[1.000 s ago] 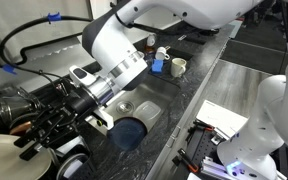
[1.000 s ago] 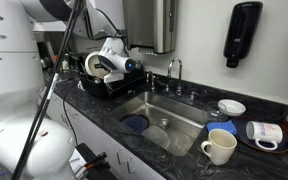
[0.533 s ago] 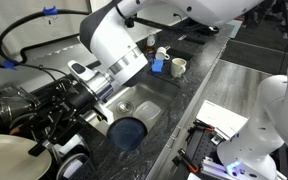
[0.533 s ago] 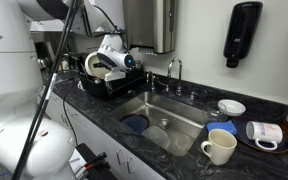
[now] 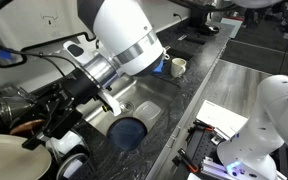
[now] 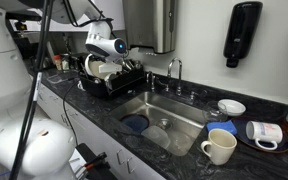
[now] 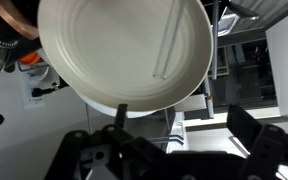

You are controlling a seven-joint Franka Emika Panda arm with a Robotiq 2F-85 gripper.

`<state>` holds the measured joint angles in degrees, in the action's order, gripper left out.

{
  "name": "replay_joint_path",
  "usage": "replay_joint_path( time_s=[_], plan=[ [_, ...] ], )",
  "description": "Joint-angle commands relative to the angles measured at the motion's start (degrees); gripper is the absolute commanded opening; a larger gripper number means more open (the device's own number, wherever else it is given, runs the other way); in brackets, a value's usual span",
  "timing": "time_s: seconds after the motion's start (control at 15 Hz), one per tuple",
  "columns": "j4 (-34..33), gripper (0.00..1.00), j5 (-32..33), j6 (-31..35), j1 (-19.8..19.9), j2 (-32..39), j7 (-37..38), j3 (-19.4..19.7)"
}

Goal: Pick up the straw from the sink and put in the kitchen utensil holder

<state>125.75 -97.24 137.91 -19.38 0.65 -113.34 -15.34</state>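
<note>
The gripper (image 7: 169,150) fills the bottom of the wrist view, jaws spread wide and holding nothing. Since half a second ago, the arm has lifted above the dish rack (image 6: 109,85). The straw (image 7: 169,42) lies on a white plate (image 7: 94,50) at upper centre, clear of the fingers and outside the sink (image 6: 189,112).

Dark speckled counter (image 6: 104,118); steel-grey sink (image 6: 189,115); blue bowl (image 6: 136,124) inside; cream mug (image 6: 220,148); white plate (image 7: 104,50); pale, see-through straw (image 7: 171,45); black rack (image 6: 109,88); white arm (image 5: 129,35); black dispenser (image 6: 243,33).
</note>
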Motion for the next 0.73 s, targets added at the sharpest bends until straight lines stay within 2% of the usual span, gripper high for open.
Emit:
replay_joint_path(
  time_s=[0.0,0.2,0.4,0.53,0.67],
  plan=[
    [4.54,1.00,2.02,9.93,-0.79,-6.44,7.84,-2.73],
    [7.43,1.00,5.88,19.37,-1.39,-10.50,17.47,-5.57],
    [10.93,1.00,13.86,27.79,-2.22,-13.81,31.18,-7.91],
    [13.81,1.00,20.78,31.05,-1.69,-15.33,40.99,-9.44],
    [16.41,1.00,28.35,30.86,-1.33,-17.37,51.00,-9.66]
  ],
)
